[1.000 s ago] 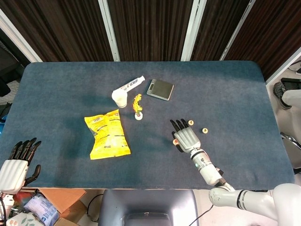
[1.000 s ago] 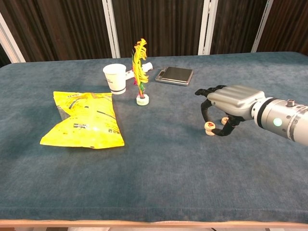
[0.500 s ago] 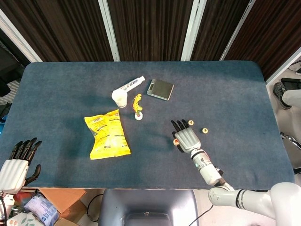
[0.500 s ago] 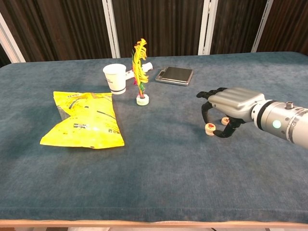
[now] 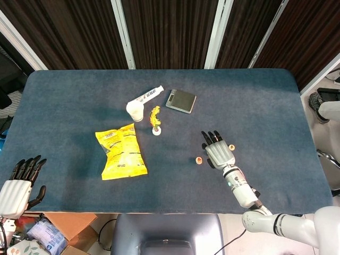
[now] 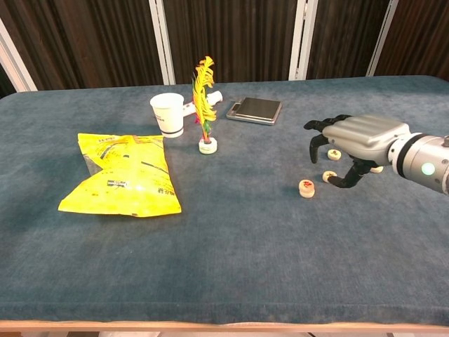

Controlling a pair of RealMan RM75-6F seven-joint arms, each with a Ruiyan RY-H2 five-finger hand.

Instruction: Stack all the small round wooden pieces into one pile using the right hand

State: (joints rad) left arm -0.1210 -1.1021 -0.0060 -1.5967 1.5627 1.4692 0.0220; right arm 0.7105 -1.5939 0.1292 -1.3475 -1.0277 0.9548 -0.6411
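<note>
Stacking has begun, judging from the layout: one wooden piece rests on another.

Nearest the robot, the left robot hand (image 5: 16,188) idles at the bench (image 5: 64,95) edge, holding nothing, fingers extended and slightly apart, well apart from the work.

Further in, the nearest two wooden pieces stand stacked on the cloth, clear of the right robot hand (image 6: 354,140). That robot hand hovers palm-down over the cluster, fingers curved downward and apart, gripping nothing that the views show.

A third wooden piece (image 6: 329,176) lies just beside the thumb tip; contact cannot be confirmed. A fourth wooden piece (image 6: 334,154) lies under the fingers in the chest view. A fifth wooden piece (image 5: 231,147) shows at the right of the hand in the head view. The total count is uncertain, since the hand may hide others.

Remaining work, as a judgement: lift and place every loose piece onto the stack.

Beyond lie a yellow snack bag (image 5: 121,151), a feather shuttlecock (image 6: 204,98), a paper cup (image 6: 168,114), a tube (image 5: 147,95) and a dark scale (image 5: 180,100), none involved.
</note>
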